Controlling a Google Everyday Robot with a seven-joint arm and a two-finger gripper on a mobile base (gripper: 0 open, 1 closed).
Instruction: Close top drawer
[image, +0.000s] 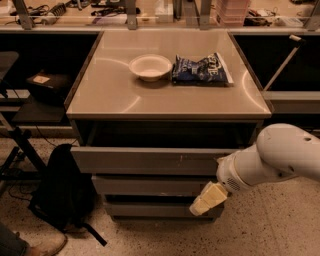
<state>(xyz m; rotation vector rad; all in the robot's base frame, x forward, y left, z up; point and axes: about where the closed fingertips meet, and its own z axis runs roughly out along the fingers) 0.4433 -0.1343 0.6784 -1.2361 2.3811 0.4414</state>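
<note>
The top drawer (145, 160) is a wide grey metal drawer pulled out a little from the cabinet, with small whitish scratches right of centre on its plain front. My gripper (206, 200) hangs at the end of the white arm (272, 160), low and in front of the cabinet's right side. It sits below the top drawer's front, over the second drawer front (150, 186), and I cannot tell if it touches anything.
On the cabinet's tan top (110, 95) stand a white bowl (150, 66) and a blue snack bag (201, 69). A black backpack (57, 187) lies on the floor at the left. A dark shelf unit (30, 90) stands left, another (285, 65) right. A third drawer front (150, 209) sits lowest.
</note>
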